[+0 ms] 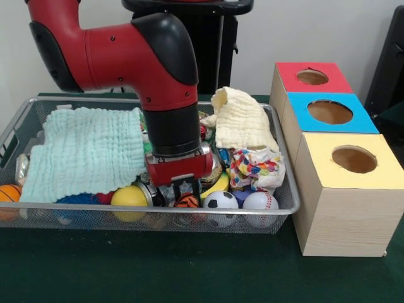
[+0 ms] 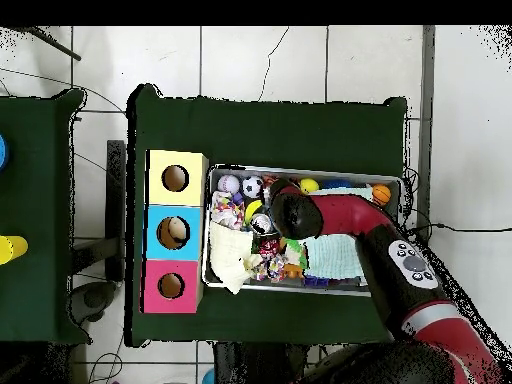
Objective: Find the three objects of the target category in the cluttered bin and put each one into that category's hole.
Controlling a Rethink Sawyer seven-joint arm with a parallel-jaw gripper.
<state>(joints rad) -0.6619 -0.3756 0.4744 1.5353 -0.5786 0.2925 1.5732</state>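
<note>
The gripper is down among the clutter in the wire bin; whether it is spread or pinching, I cannot tell. A soccer ball lies at its four o'clock, baseball beyond.

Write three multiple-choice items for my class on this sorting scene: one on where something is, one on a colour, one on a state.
1. Where is the soccer ball?
A. Inside the wire bin, against its front wall
B. On top of the yellow box
C. On the green table outside the bin

2. In the front view, what colour is the top of the middle box in the row of three?
A. Red
B. Blue
C. Yellow

3. Where is the gripper?
A. Drawn back out of view
B. Over the red box
C. Lowered into the bin

Answers: 1 A, it sits beside the baseball behind the mesh. 2 B, blue lies between red and yellow. 3 C, it hangs among the balls.
</note>
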